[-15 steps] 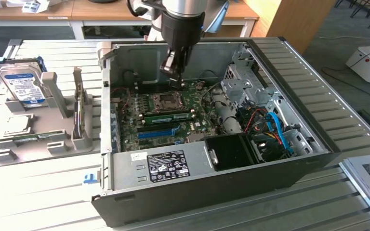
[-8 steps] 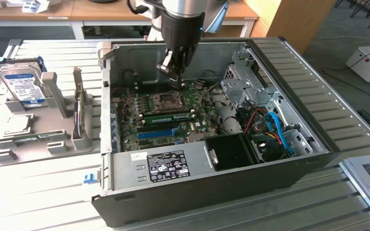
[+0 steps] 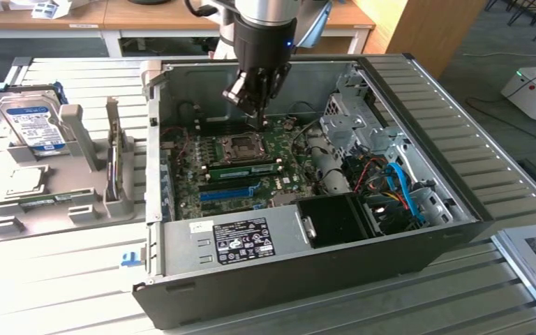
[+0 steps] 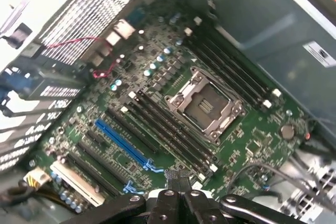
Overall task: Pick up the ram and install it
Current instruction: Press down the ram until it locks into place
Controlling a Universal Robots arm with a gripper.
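Claw [image 3: 260, 115] [image 4: 178, 182] of the dark arm hangs inside the open case with its fingers pressed together and nothing between them. It is poised above the board near the socket and is clear of every part below.

Beneath everything runs the pale slatted metal counter [image 3: 63, 293]. On it lies the big black and grey computer case [image 3: 278, 279], side panel off and its inside facing up. Most of the case floor is taken by the green motherboard [image 3: 198, 150] [image 4: 247, 145]. The grey metal power supply box with a black label [image 3: 240, 237] sits along the case's near wall in the exterior view. A bundle of blue cables [image 3: 400, 185] lies towards the exterior view's right.

Outside the case, on the exterior view's left, stands a grey plastic holder [image 3: 26, 216]. It carries an upright silver hard drive with a blue and white label [image 3: 31, 122] and an upright green expansion card [image 3: 112, 164].

On the board, the square silver processor socket [image 3: 246, 145] [image 4: 205, 106] sits just under the claw. The long blue slot [image 3: 226, 192] [image 4: 121, 140] lies nearer the power supply.

Between socket and blue slot, the slim green ram stick [image 3: 245, 169] lies along one of the dark memory slots, apart from the claw.
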